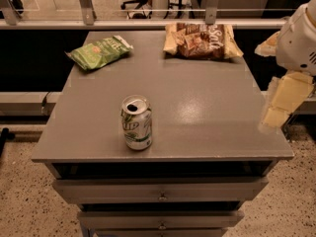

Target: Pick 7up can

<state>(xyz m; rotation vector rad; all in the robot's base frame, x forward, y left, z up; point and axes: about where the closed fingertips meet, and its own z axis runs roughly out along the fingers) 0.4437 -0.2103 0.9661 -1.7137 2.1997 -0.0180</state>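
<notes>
Can (137, 123) stands well apart from pincer (276, 113) beside table (207, 107).
</notes>
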